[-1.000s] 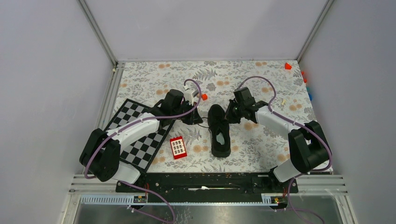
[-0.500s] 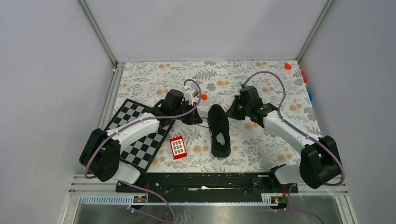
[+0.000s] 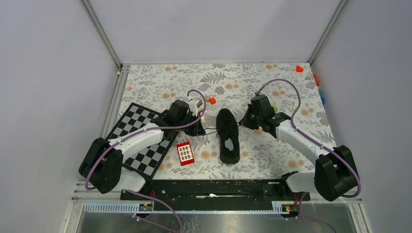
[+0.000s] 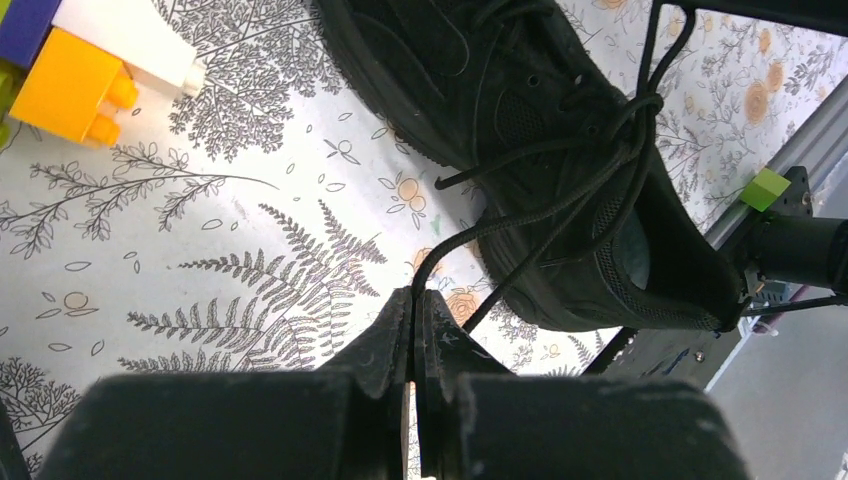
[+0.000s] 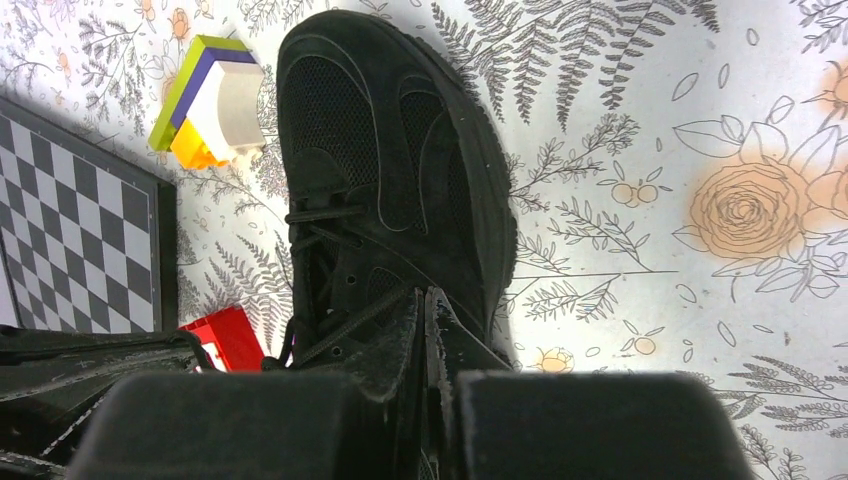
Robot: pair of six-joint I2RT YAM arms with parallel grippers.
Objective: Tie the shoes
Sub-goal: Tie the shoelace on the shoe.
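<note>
We have the left fingers (image 4: 385,340) clenched on a thin black lace (image 4: 432,256) that runs taut from their tips to the black sneaker (image 4: 520,110) just beyond them. The right fingers (image 5: 400,340) are pinched on a second lace (image 5: 350,325) at their own tips, presumably so an outward pull cinches the crossing over the tongue. The sneaker lies flat between the two pairs of fingers on a floral-print table (image 3: 160,80), a checkerboard (image 3: 160,155) behind the left fingers, plain grey walls (image 3: 43,73) all round

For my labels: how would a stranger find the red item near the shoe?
On the floral table, find the black shoe. Between it and the chessboard lies a red block; unlike the plain red piece behind, it bears a white grid.
</note>
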